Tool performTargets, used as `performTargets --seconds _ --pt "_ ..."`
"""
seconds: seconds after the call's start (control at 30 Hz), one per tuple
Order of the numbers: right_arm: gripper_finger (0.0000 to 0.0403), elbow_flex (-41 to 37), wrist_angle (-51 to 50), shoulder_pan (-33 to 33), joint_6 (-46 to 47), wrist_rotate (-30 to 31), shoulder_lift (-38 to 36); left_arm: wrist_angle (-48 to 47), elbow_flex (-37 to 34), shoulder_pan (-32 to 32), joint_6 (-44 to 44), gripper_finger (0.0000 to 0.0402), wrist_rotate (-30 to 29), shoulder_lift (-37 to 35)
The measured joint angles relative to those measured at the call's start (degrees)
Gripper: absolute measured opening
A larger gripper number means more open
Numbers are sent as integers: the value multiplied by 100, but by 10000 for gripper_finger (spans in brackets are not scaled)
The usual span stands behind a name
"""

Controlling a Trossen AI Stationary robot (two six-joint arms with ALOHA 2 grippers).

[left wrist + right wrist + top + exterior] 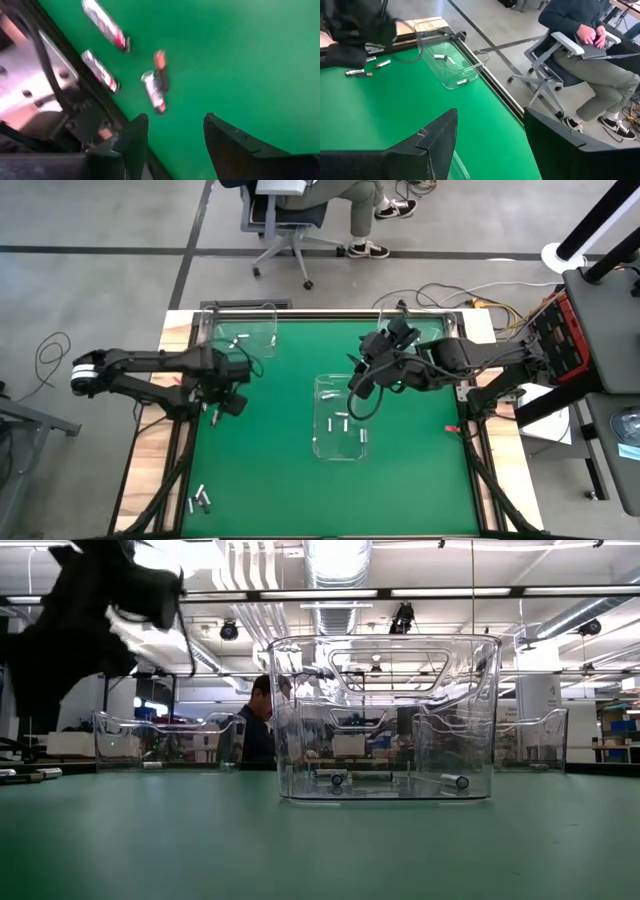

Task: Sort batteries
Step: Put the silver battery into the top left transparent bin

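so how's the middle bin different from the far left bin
The middle bin sits at the mat's centre, below the right gripper; the far left bin sits at the back edge, beyond the left gripper. The middle bin holds about four batteries; the far left bin shows about two. Both are clear plastic and upright.

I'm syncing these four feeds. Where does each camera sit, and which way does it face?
High: overhead, straight down; both arms, the center bin.
Low: table height, level; center bin, dark arm upper left.
Left wrist: down past open left gripper at batteries.
Right wrist: past open right gripper toward the far-left bin, at a slant.
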Motion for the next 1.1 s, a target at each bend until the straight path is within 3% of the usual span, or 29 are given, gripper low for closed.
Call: performTargets --seconds 0.3,0.43,0.73,0.93,1.1 --pt "221 0 -50 17 371 -46 -2 320 -158 -46 383 155 239 702" --pt "220 0 -48 37 366 -46 -2 390 -109 116 478 154 -220 1167" --pt "224 0 -51 68 350 -52 -4 460 27 1567 627 154 -1186 1633" --pt "219 0 -70 115 350 -363 -4 767 -64 2341 847 154 -1097 1739" --pt "223 0 -94 129 338 -387 -4 1029 -186 2472 874 153 -794 1808"
